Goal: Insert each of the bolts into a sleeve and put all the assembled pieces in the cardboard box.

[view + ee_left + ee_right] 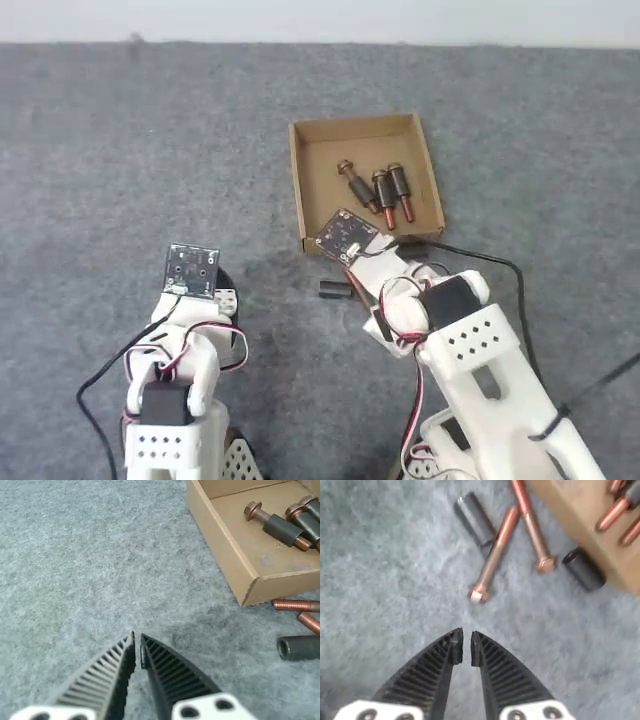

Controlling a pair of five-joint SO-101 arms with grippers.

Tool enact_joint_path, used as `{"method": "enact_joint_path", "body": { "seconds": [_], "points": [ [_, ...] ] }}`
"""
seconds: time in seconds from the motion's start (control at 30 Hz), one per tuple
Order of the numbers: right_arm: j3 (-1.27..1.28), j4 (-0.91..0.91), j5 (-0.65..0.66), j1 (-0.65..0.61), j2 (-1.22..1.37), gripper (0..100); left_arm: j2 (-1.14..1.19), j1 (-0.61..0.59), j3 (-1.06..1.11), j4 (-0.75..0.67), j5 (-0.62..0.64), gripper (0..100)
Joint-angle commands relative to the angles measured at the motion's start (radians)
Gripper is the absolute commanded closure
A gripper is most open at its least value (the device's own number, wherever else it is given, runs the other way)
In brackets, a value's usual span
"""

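Grey felt covers the table [120, 150] where I work two arms: three bolt-and-sleeve assemblies [378, 190] already lie in the shallow brown cardboard box [298, 180]. Just outside its near wall are two loose parts of each kind. My right tool [466, 645] hovers clenched and empty above the nearer copper hex bolt [495, 555], whose shank runs up beside a dark cylindrical sleeve [475, 517]. The second copper bolt [532, 530] crosses close to it, and the second dark sleeve [585, 569] sits against the box wall. I judge the next job is lifting that nearer bolt, so I should spread the jaws and close near the head, where it lies free of its neighbours. My left tool [137, 642] is clenched on nothing over bare felt, well apart, where there is room for mating the parts away from the cardboard edge.
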Motion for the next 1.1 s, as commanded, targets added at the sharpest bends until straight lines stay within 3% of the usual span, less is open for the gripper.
{"method": "enact_joint_path", "body": {
  "seconds": [0.0,0.13,0.37,1.07],
  "points": [
    [-0.006,-0.056,0.029,-0.03,-0.018,97.9,-0.021,-0.008,-0.013,0.012,-0.003,99],
    [-0.006,-0.084,0.034,-0.091,0.065,89.4,-0.021,-0.008,-0.013,0.012,-0.003,99],
    [-0.04,-0.271,0.069,-0.139,0.275,91.8,-0.021,-0.003,-0.013,0.012,-0.003,99],
    [-0.381,-0.277,0.269,-0.171,0.67,91.6,-0.018,-0.008,-0.013,-0.025,-0.005,98]
  ]
}}
